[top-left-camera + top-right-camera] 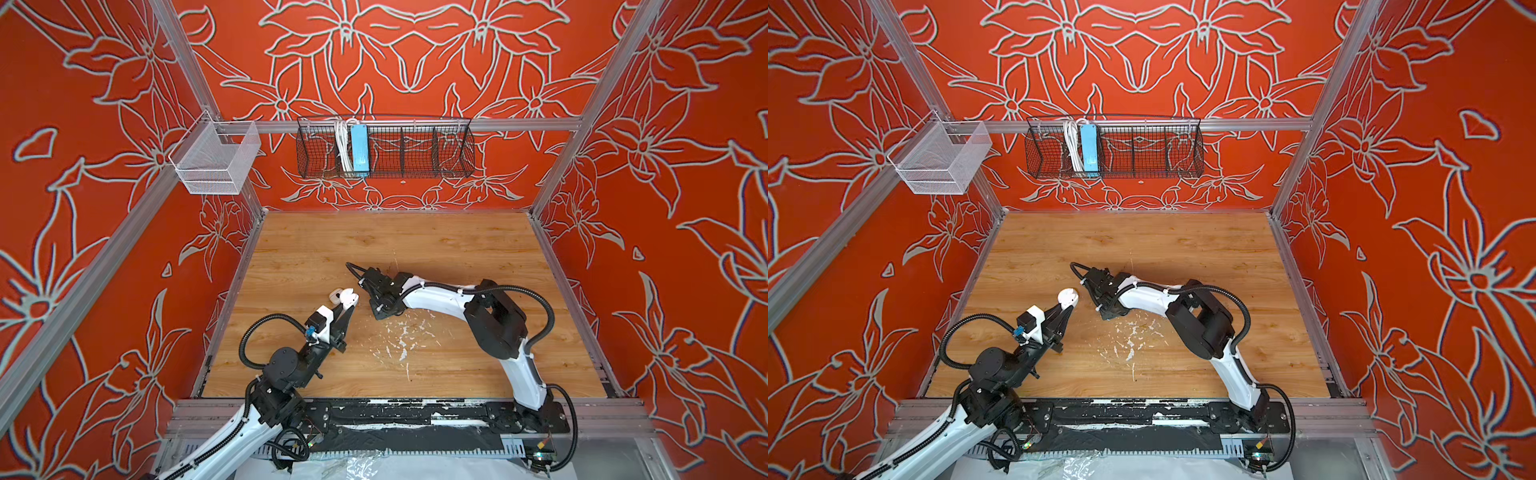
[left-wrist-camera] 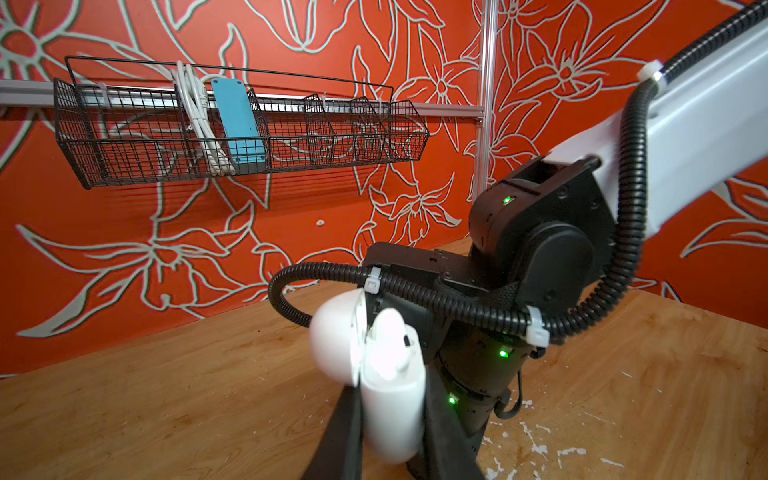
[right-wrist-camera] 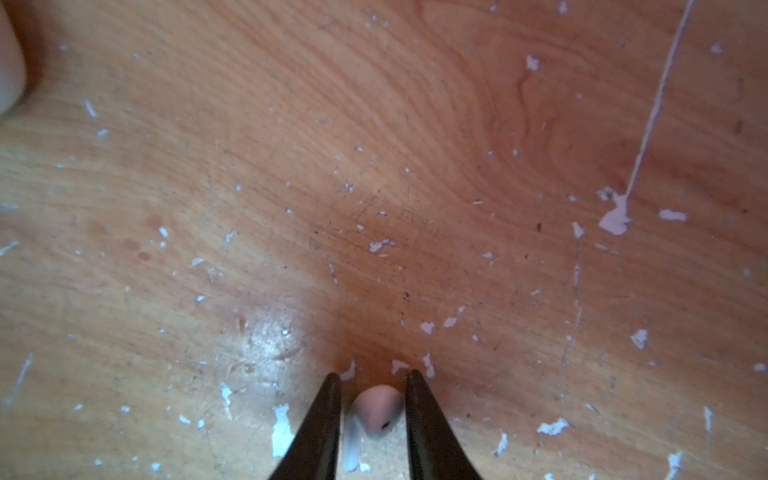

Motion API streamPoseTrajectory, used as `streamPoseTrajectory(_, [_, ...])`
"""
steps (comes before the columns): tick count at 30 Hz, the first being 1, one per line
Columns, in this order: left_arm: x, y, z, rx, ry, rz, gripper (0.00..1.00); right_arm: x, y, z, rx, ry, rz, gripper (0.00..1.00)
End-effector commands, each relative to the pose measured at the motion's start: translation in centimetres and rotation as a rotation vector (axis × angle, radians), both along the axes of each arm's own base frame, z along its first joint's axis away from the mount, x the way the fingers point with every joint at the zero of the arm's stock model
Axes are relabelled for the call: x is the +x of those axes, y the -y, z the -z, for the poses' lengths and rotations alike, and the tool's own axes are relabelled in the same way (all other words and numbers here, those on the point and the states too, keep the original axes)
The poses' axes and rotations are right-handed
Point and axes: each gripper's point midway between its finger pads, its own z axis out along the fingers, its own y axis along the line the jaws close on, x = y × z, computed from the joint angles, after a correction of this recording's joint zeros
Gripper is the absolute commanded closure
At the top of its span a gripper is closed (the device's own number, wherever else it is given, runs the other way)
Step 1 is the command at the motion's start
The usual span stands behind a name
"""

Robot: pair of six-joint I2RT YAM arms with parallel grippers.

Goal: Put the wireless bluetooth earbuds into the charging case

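My left gripper [image 1: 347, 308] [image 1: 1068, 309] is shut on the white charging case [image 1: 348, 297] [image 1: 1068, 297] and holds it above the wooden table [image 1: 415, 249], left of centre. In the left wrist view the case [image 2: 390, 411] sits between the two black fingers [image 2: 345, 428] with its lid [image 2: 334, 336] swung open. One white earbud [image 2: 388, 345] rests in it. My right gripper [image 1: 379, 313] [image 3: 374, 375] points down at the table just right of the case. Its jaws stand narrowly apart on either side of a second earbud [image 3: 378, 405] lying on the wood.
White paint flecks [image 1: 401, 336] and a long scratch [image 3: 656, 104] mark the table near the right gripper. A black wire basket [image 1: 384, 147] with a blue power strip [image 1: 359, 150] hangs on the back wall. A white mesh basket [image 1: 214, 160] hangs at the left.
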Motion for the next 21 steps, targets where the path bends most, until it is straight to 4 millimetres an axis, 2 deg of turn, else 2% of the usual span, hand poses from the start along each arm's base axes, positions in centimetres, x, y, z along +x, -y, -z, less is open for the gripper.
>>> streamPoseTrajectory(1, [-0.13,-0.05,-0.4,-0.02,0.015,0.002,1.0,-0.72,0.71,0.51,-0.031,-0.038,0.004,0.7])
streamPoseTrajectory(15, [-0.12,-0.04,-0.39,-0.021,0.013,0.002,1.0,-1.05,0.9,-0.06,-0.039,-0.03,0.001,0.7])
streamPoseTrajectory(21, [-0.12,-0.04,-0.41,-0.021,0.014,0.002,1.0,-1.1,0.88,-0.11,-0.04,-0.029,0.001,0.74])
